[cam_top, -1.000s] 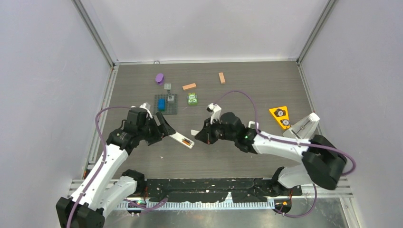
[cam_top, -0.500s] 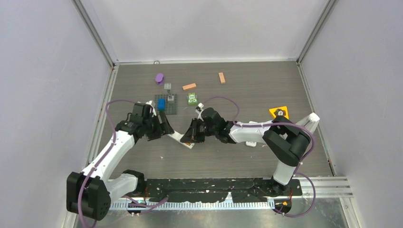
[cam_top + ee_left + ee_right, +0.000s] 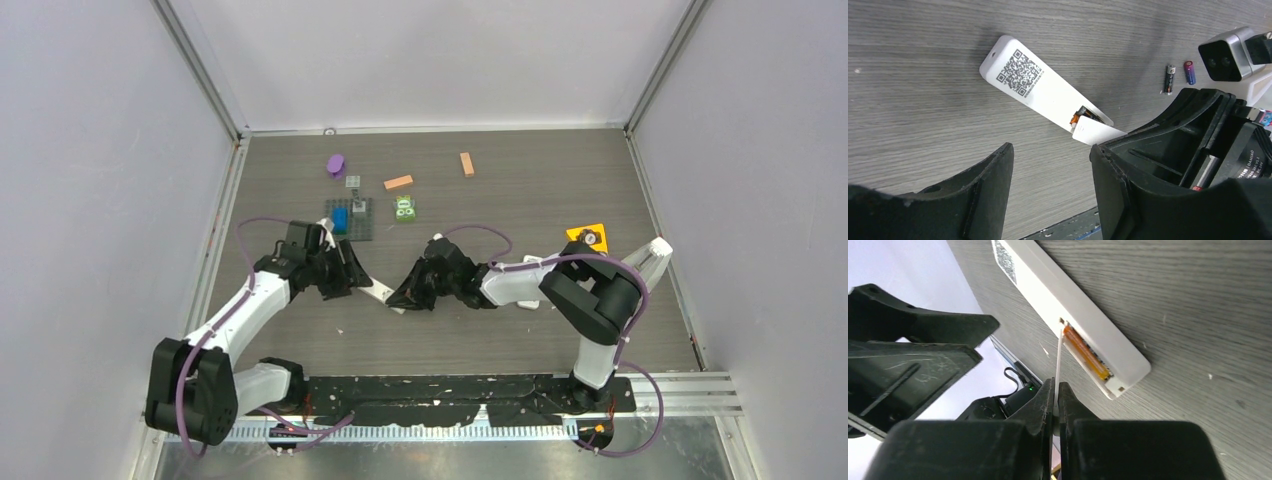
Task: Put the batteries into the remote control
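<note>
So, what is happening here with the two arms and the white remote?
The white remote lies back up on the table, its battery bay open with an orange battery inside. The right pincer grips the thin white battery cover at the bay. The left pincer is open beside the remote, holding nothing. A dark battery and a purple battery lie loose nearby.

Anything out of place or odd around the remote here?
On the white remote, the battery cover is off, pinched edge-on in the right end effector beside the open compartment, where an orange battery sits. A dark battery and a purple battery lie loose on the table.
</note>
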